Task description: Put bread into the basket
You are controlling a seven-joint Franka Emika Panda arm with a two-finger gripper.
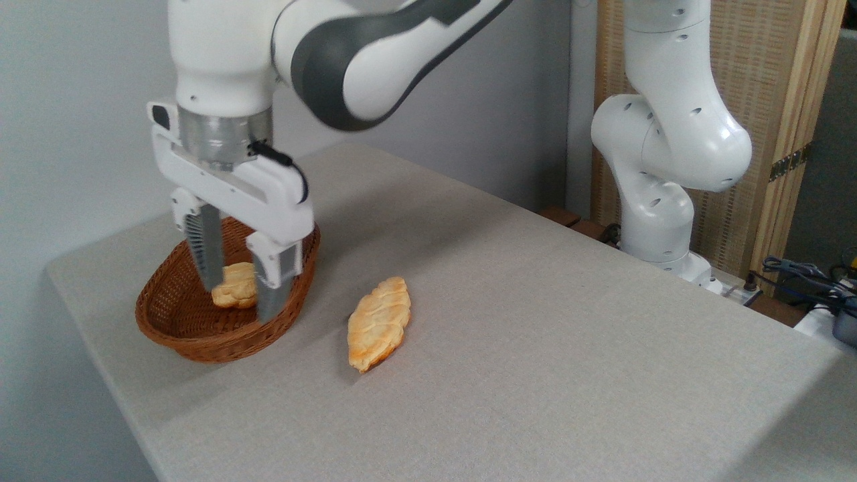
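Grey cloth covers the table [535,348], on which the reddish wicker basket [175,328] is set at the left. Inside its bowl the bread [234,286] is seen, lying directly between the jaws of the gripper [242,294], which are open and not pressed against its sides.

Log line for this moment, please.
gripper: in basket, fingers astride bun | grip: none | croissant: on table, right of basket
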